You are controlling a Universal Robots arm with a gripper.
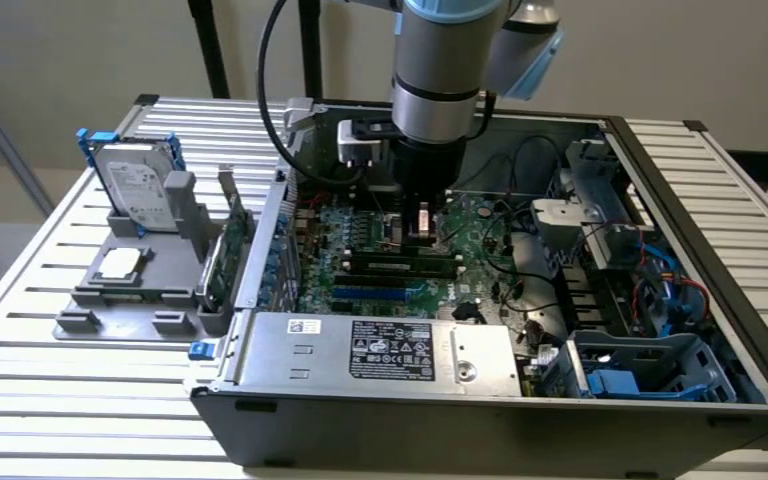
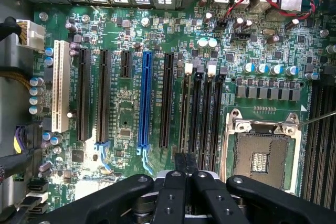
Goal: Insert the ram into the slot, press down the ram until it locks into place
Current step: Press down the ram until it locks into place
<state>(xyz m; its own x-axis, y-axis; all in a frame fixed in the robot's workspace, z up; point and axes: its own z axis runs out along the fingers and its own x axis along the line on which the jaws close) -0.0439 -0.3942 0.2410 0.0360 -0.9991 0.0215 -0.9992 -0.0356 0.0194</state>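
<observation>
end effector (image 1: 422,222) is lowered inside the open computer case (image 1: 491,420), directly over the motherboard (image 1: 357,285). in the wrist view the end effector (image 2: 185,169) has its two black fingers (image 2: 172,198) drawn close together, gripping a thin dark edge that appears to be the ram (image 2: 185,160); the ram's green face cannot be made out from this angle. in the exterior view the ram (image 1: 422,222) shows as a long, low strip along the memory sockets.

the slot (image 2: 185,114) lies straight ahead of the fingertips in the wrist view, one of a group of long black memory sockets with pale end clips. whether the ram touches the slot cannot be told. a long blue socket (image 2: 145,98) runs parallel to the slot, with further black sockets and a white socket (image 2: 60,85) beyond it. the empty processor socket (image 2: 261,153) sits on the other side of the slot.

in the exterior view, a power supply (image 1: 377,350) with a label occupies the near edge of the case. outside the case, toward the exterior view's left, a grey fixture (image 1: 124,295) rests on the slatted surface (image 1: 77,400) and carries a hard drive (image 1: 137,190) in a blue frame and an upright green expansion card (image 1: 235,245).
</observation>
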